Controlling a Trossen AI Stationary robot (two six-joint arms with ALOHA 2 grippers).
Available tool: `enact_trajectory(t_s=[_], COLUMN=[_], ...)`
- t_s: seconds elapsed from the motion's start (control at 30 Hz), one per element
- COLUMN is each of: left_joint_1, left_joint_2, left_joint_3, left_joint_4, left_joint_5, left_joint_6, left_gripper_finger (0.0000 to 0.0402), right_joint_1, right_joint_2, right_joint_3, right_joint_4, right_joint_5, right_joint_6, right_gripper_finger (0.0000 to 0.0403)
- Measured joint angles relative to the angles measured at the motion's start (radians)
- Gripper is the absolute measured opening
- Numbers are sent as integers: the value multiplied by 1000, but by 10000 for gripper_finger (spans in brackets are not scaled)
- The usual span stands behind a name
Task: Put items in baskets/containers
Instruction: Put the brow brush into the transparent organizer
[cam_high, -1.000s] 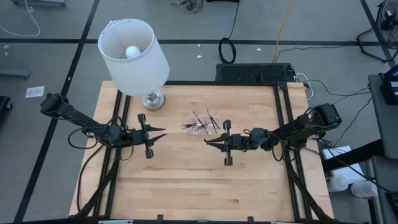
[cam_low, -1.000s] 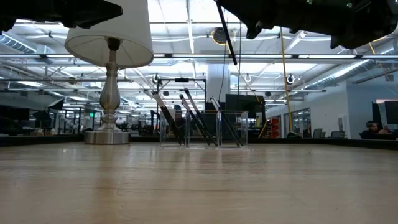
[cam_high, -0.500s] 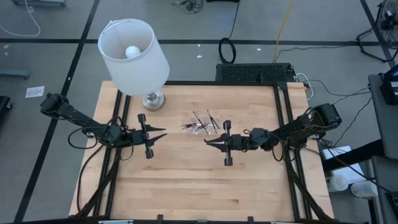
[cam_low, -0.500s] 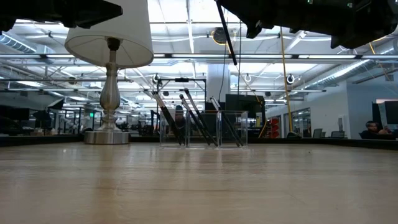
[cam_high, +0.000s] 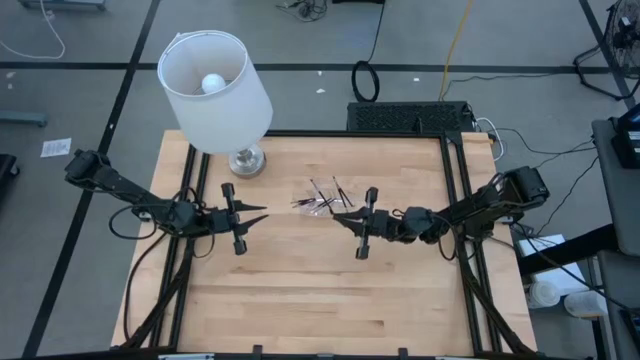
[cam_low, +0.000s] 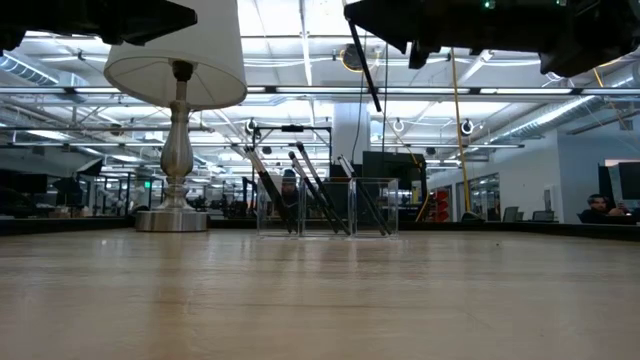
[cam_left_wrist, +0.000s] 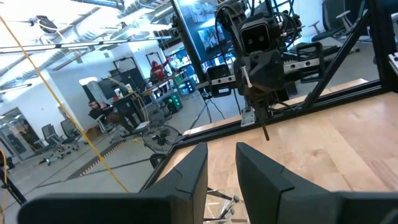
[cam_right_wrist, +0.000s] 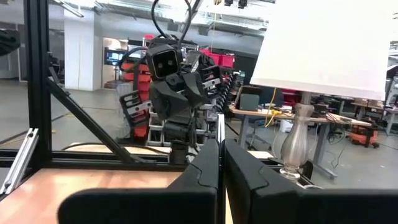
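One stick (cam_low: 366, 68) remains out of the tray. It hangs tip-down from the right pincer (cam_high: 345, 216), whose jaws are pressed together on its upper end. This pincer is raised above the counter (cam_high: 300, 290), just beside the near-right edge of the clear tray (cam_low: 325, 208).

The left pincer (cam_high: 258, 213) waits to the left of the tray, apart from it. Its fingers (cam_left_wrist: 186, 180) stand a little apart and hold nothing.

The tray sits on the counter about midway between the two arms, slightly toward the far side. Several dark sticks (cam_high: 322, 198) already lie in it. In the low view they lean slantwise against its walls, but they overlap, so their exact count cannot be told. No loose stick shows on the bare wood in any view.

Progress, as judged from this layout, is late: most items appear delivered. What remains seems to be carrying the held stick over the tray rim and letting it go. The slim stick could tip outside or bounce off the leaning ones if let go off-centre.

A table lamp (cam_high: 215, 90) with a white shade stands at the far left of the counter, clear of the work.

No brand, label or writing can be read on the sticks, tray, lamp or arms. Signs in the room behind are too small to make out.
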Motion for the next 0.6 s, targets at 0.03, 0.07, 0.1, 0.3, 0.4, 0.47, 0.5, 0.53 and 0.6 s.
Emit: enact_trajectory(t_s=[0.03,0.07,0.1,0.3,0.4,0.47,0.5,0.53,0.6], left_joint_1=[0,0,0,0,0,0,0,0,0], left_joint_2=[0,0,0,0,0,0,0,0,0], left_joint_3=[0,0,0,0,0,0,0,0,0], left_joint_4=[0,0,0,0,1,-1,-4,-9,-12], left_joint_5=[0,0,0,0,0,0,0,0,0], left_joint_6=[0,0,0,-2,-1,-7,-17,-25,-42], left_gripper_finger=[93,93,93,93,93,93,93,93,93], right_joint_1=[0,0,0,1,7,7,6,5,-3], right_joint_2=[0,0,0,35,93,145,172,201,262], right_joint_3=[1,3,6,44,75,88,89,89,89], right_joint_4=[0,-1,-1,3,49,104,132,169,282], right_joint_5=[0,0,2,15,84,166,203,224,258], right_joint_6=[0,0,0,-34,-77,-115,-133,-139,-149], right_gripper_finger=[0,0,0,0,0,0,0,0,0])
